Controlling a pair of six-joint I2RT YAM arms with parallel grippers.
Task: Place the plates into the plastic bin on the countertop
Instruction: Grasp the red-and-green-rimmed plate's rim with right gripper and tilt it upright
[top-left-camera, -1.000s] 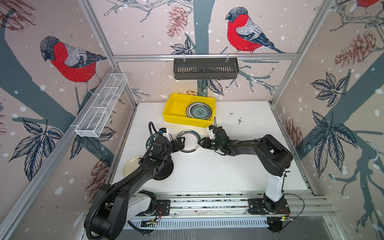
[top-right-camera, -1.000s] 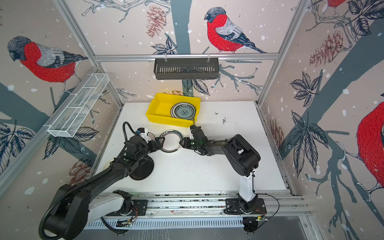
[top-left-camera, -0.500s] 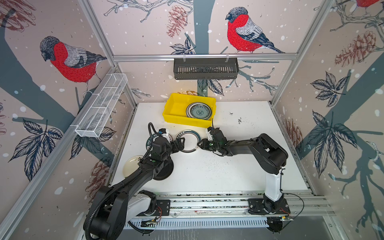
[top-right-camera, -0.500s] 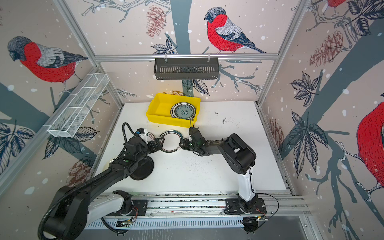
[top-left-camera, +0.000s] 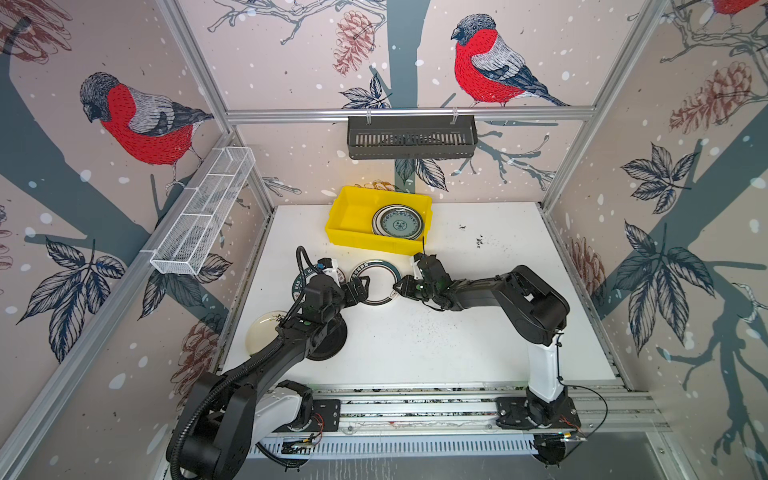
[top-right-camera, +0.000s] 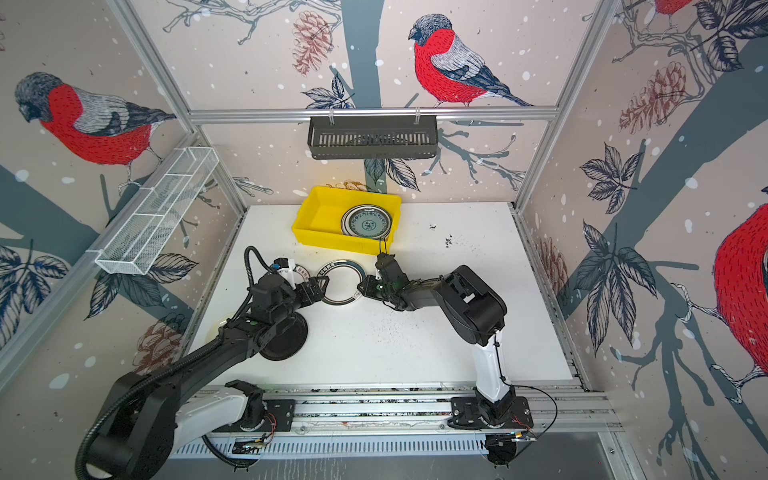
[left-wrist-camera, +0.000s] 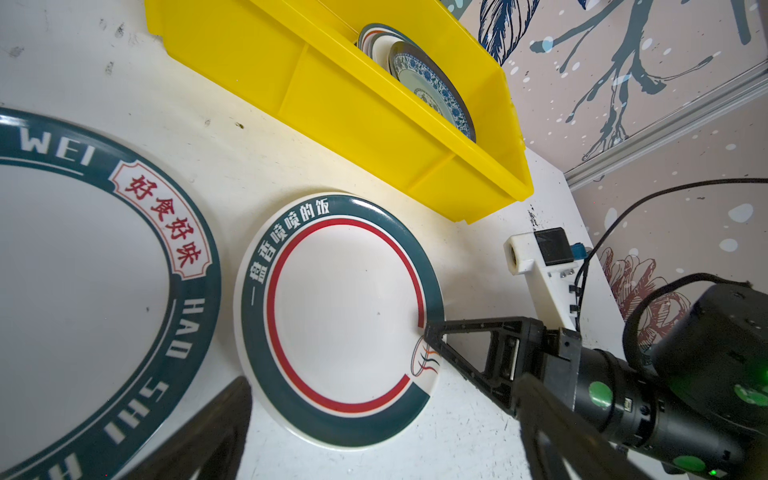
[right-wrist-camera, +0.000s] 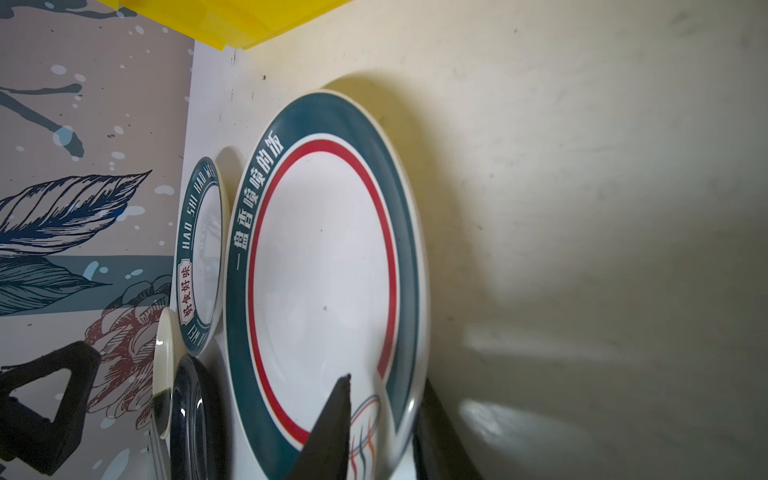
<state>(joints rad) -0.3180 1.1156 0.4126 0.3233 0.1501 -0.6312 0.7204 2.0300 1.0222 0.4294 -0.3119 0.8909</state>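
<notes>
- Right claw (top-left-camera: 400, 287) is at the right rim of the ringed plate (top-left-camera: 376, 286), by the small steam logo. One finger (right-wrist-camera: 332, 419) is over the plate's inner face; the other is outside, under the rim.
- The gap between the fingers is narrow. I can't tell if it bites the rim or only brackets it.
- The ringed plate has a teal band, a red ring and white lettering. It looks flat on the worktop (top-left-camera: 478, 332), just in front of the bin (top-left-camera: 353, 208), between the two claws.
- Left claw (top-left-camera: 360, 290) is spread wide and holds nothing. It is raised above the plate's opposite rim, not touching it.
- HAO SHI plate (left-wrist-camera: 83, 270) is just beside the ringed plate on the left arm's side. The rims are close but apart in the left wrist view. In both top views the left wrist covers most of it.
- Black plate (top-right-camera: 286, 336) lies nearer the front, partly under the left arm.
- Cream plate (top-left-camera: 262, 336) is at the worktop's left edge, near the black plate. The arm hides whether they touch.
- The bin is yellow and stands at the back of the worktop, left of centre, close to the back wall.
- A stack of plates sits in the bin's right half in both top views, with the blue plate (top-left-camera: 398, 224) on top.
- Dark specks (top-left-camera: 480, 241) are scattered right of the bin, with more mid-worktop.
- Basket (top-left-camera: 411, 137) is dark and slotted and hangs on the back rail above the bin.
- Mesh tray (top-left-camera: 203, 212) is white and hangs on the left wall.
</notes>
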